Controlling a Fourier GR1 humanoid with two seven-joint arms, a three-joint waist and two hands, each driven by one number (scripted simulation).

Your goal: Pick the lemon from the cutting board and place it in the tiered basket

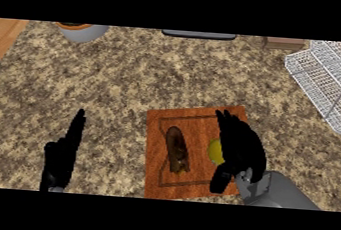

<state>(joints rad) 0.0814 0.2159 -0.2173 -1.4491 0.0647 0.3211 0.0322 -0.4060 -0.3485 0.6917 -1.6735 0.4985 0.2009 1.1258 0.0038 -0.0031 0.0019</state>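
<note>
Head view, near to far.

Near left: left hand [59,159] resting by the lower edge, fingers straight and pointing up, holding nothing. Well apart from the board.

Near right: right hand [238,149] over the right half of the cutting board [191,119], forearm entering from the lower right. Fingers extended and only slightly curved, thumb down near the board's near edge. Not closed on anything.

Lemon [214,151] on the board's right side, only a yellow sliver showing at the left edge of the right hand's palm. Rest hidden under the hand. Contact between hand and lemon: can't tell. Long axis of the lemon: can't tell either, too little showing.

Key relation: lemon directly below and slightly left of the right hand's fingers, so right hand clearly the nearer one. Next move, by judgement: lower and curl around the lemon, then lift.

Also on the board, left of the lemon: dark brown oblong item [177,150], long axis running near to far. Close enough to get bumped during the grasp.

Far right: white wire tiered basket [324,77], well apart from the board, up and right of the hand. Placing not yet begun.

Far edge: grey bowl-like pot [81,31] at far left, dark flat object [199,35] at far centre.
</note>
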